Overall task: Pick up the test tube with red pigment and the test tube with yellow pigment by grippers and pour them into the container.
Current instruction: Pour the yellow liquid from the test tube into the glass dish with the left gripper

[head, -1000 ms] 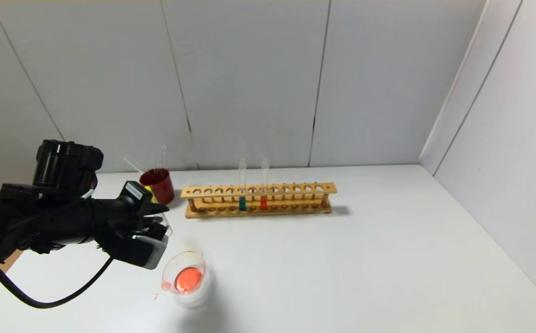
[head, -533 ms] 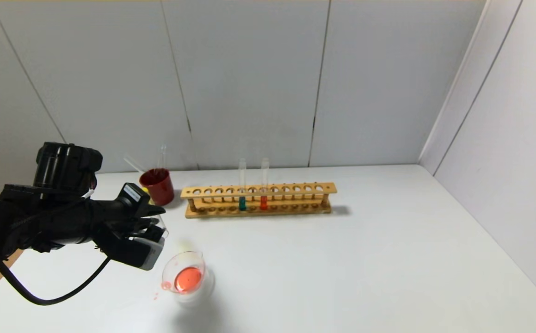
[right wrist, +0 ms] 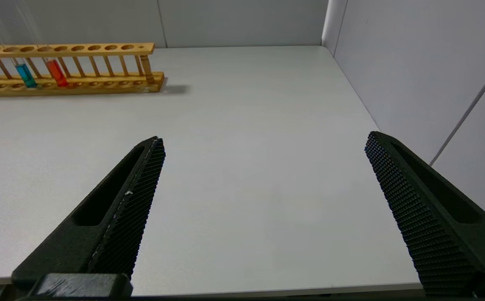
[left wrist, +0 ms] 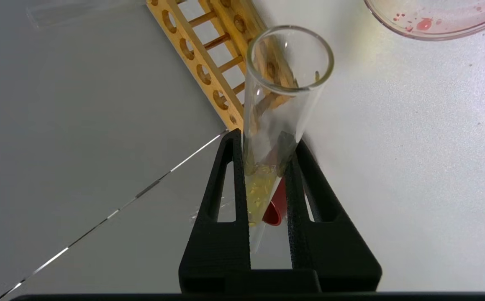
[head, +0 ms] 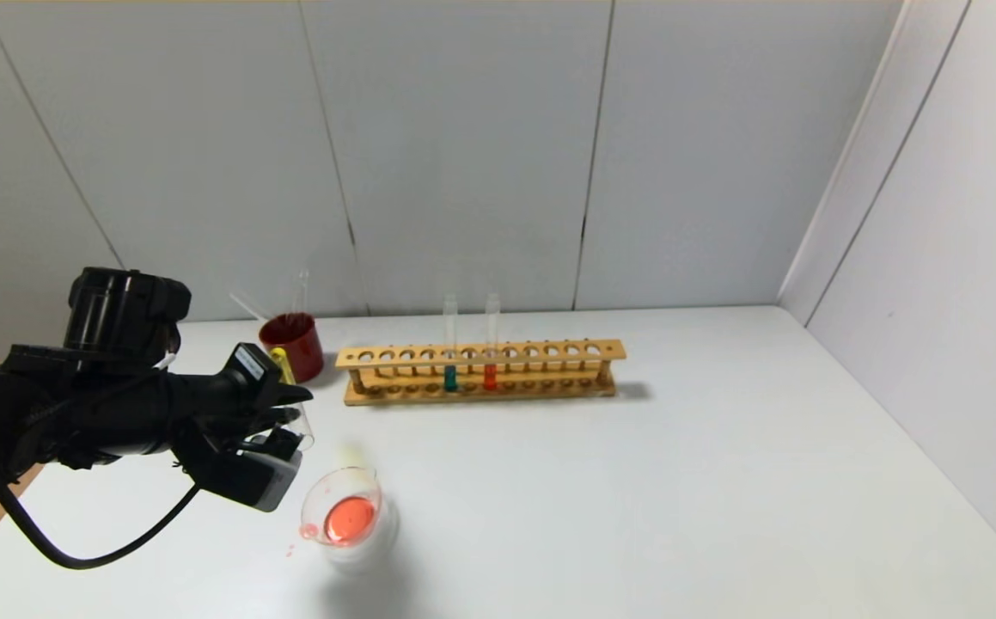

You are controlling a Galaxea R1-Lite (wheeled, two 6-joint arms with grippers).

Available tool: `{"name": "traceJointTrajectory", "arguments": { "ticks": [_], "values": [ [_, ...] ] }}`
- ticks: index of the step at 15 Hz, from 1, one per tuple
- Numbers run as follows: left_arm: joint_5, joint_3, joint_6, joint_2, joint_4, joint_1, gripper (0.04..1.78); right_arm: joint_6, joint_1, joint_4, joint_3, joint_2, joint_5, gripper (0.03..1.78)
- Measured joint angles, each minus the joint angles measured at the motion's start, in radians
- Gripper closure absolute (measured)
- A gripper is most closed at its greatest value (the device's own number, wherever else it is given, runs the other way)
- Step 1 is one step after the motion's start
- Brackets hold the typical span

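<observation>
At lower left, the left claw [head: 291, 423] grips the test tube with yellow pigment [left wrist: 267, 138] short of the container [head: 345, 514]; next, carry it over the rim and tip, while the right claw [right wrist: 263, 209] idles open.

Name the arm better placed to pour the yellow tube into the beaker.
Left. Its end effector is shut on the yellow tube, beside the beaker. The right end effector is open, empty, off to the right.

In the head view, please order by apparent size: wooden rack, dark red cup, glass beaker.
1. wooden rack, clearly largest.
2. glass beaker.
3. dark red cup.
The beaker stands nearer the camera, so its lead over the cup is unsure.
</observation>
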Motion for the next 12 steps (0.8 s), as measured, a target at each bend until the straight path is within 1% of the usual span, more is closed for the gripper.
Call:
{"name": "traceJointTrajectory", "arguments": {
  "ticks": [6, 9, 12],
  "values": [
    [-0.009, -0.001, 0.008, 0.003, 0.000, 0.009, 1.52, 0.000, 0.000, 0.000, 0.000, 0.000, 0.000, 0.06],
    [-0.006, -0.006, 0.046, 0.003, -0.001, 0.009, 1.52, 0.000, 0.000, 0.000, 0.000, 0.000, 0.000, 0.06],
    [-0.005, -0.008, 0.049, 0.004, -0.001, 0.009, 1.52, 0.000, 0.000, 0.000, 0.000, 0.000, 0.000, 0.06]
  ]
}}
